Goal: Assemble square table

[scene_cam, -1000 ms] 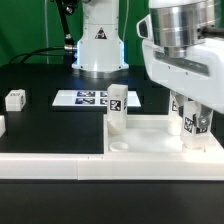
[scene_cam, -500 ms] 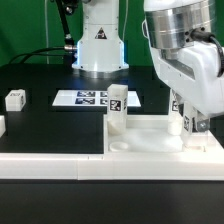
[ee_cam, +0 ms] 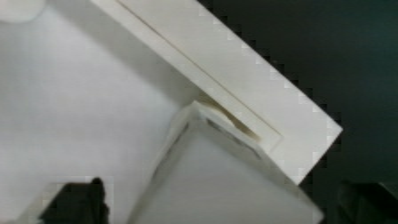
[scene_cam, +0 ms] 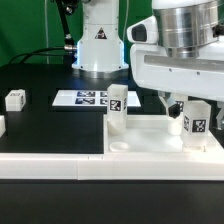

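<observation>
Gripper (scene_cam: 176, 104) jaws stand wide apart with nothing clamped between them. In the wrist view we see the two dark fingertips (ee_cam: 75, 200) far apart, with white plastic lying between them unpinched.

We find the tabletop (scene_cam: 150, 140) lying flat on the black table (scene_cam: 50, 128), along its front edge and against the long white border rail (scene_cam: 45, 166). The right leg block (scene_cam: 197, 120) stands upright at the tabletop's back corner on the exterior view's right. It is just beside the fingers, which hang on either side of it. The left leg block (scene_cam: 117, 103) stands upright at the tabletop's other back corner, well apart from the claw. The loose leg block (scene_cam: 14, 99) sits on the black table near its edge on the exterior view's left, far from both.

A raised rim runs round the tabletop, and the floor between the three standing blocks is bare. In the wrist view that rim crosses the picture as a slanted strip with black table beyond it. We see open black surface between the loose leg block and the tabletop.

The marker board (scene_cam: 85, 98) lies flat behind the tabletop, in front of the white robot base (scene_cam: 100, 45). The backdrop behind is green, with cables (scene_cam: 25, 50) trailing beside the base.
</observation>
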Motion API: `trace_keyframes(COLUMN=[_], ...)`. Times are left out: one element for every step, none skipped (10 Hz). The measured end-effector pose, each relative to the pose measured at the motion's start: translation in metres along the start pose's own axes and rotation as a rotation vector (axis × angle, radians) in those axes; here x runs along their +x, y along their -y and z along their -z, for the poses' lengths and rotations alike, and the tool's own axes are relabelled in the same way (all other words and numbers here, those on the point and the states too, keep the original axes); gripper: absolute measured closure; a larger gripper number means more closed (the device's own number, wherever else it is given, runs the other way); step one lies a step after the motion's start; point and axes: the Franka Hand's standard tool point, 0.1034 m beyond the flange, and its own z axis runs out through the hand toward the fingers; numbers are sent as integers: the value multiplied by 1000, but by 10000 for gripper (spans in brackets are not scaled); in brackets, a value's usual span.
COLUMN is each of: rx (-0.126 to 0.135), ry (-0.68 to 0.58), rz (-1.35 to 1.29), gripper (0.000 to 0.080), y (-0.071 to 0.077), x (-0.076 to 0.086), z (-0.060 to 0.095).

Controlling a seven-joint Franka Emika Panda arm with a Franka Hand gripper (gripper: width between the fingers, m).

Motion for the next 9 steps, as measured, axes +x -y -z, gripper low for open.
trace_keyframes(rx=[-23, -35, -39, -38, -37, -38, -34, -34, -34], ry=[-14, -17, -14, -14, -15, -14, -14, -15, -16], rz=[221, 372, 510, 511, 478, 481, 409, 331, 276], gripper=[151, 151, 151, 151, 151, 279, 414, 414, 509], y=[-1, 1, 3, 2, 2, 2, 2, 3, 2], x=[0, -2, -5, -4, -4, -4, -4, -5, -4], z=[0, 0, -1, -1, -1, -1, -2, -2, -2])
